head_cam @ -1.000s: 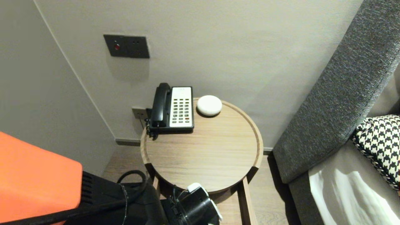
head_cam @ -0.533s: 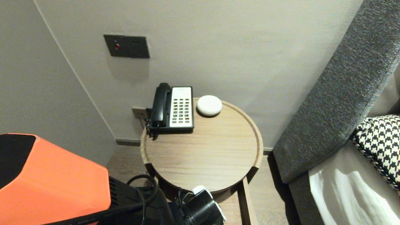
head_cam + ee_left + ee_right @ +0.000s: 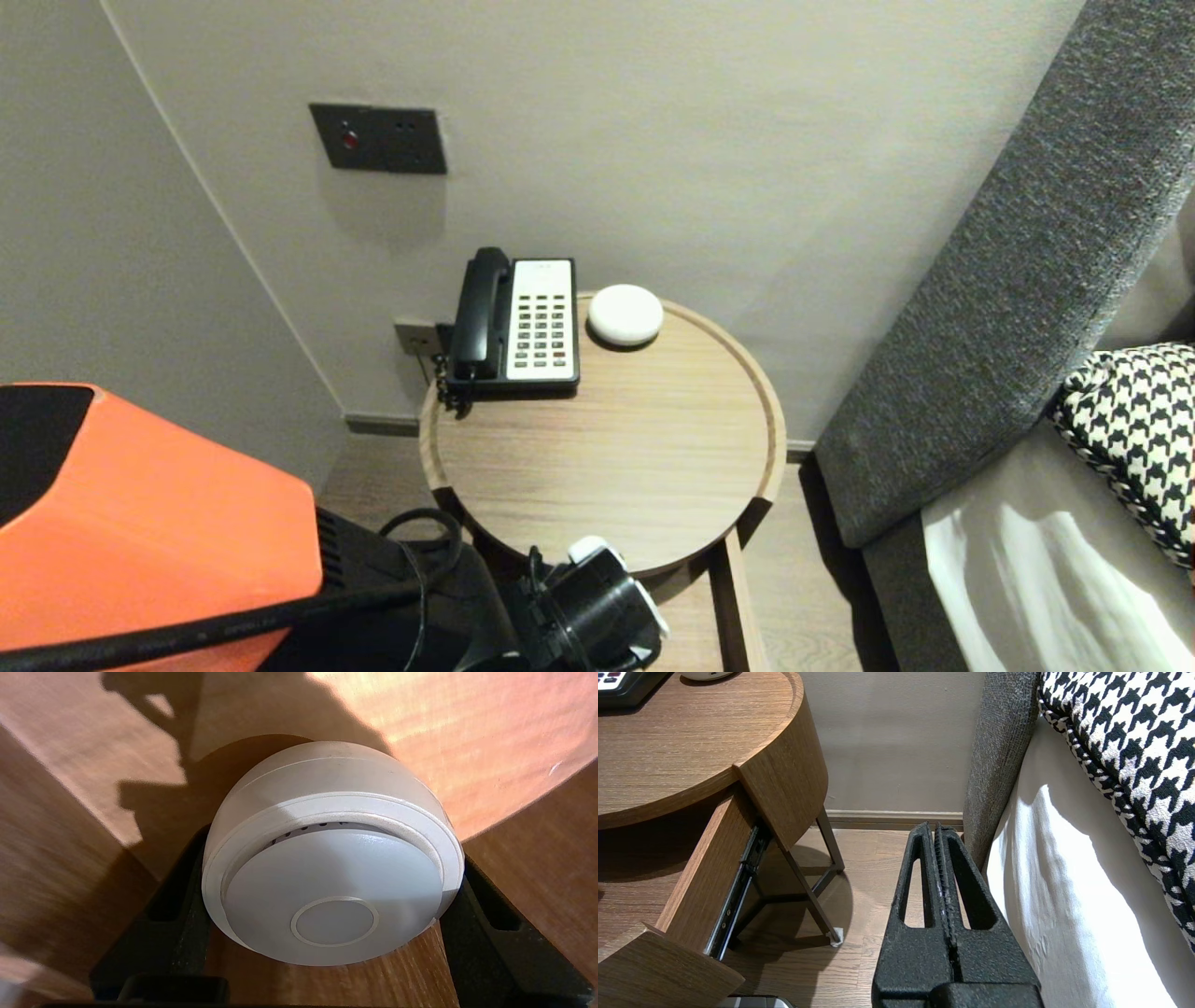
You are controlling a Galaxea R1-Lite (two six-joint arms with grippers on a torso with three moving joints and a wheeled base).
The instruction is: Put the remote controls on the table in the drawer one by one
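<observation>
The left gripper (image 3: 334,851) is clamped on a white round plastic domed device (image 3: 331,877) with a raised ring on its flat face. One black finger (image 3: 173,896) presses each side of its rim, with wood grain behind it. In the head view this gripper and the domed device sit at the 6 o'clock edge of the round light-wood side table (image 3: 616,457), just below the rim and over the pulled-out wooden drawer (image 3: 698,882). On the table top, a black-and-cream desk telephone (image 3: 523,322) lies at about 11 o'clock, and a white pebble-shaped puck (image 3: 625,315) rests just beside it at 12 o'clock, both well apart from the gripper. The right gripper (image 3: 934,828) hangs parked at about 4 o'clock from the table, its fingers pressed together and holding nothing. It is over the wooden floor, near the white bed sheet (image 3: 1064,905) and the black-and-white houndstooth cushion (image 3: 1134,742).
</observation>
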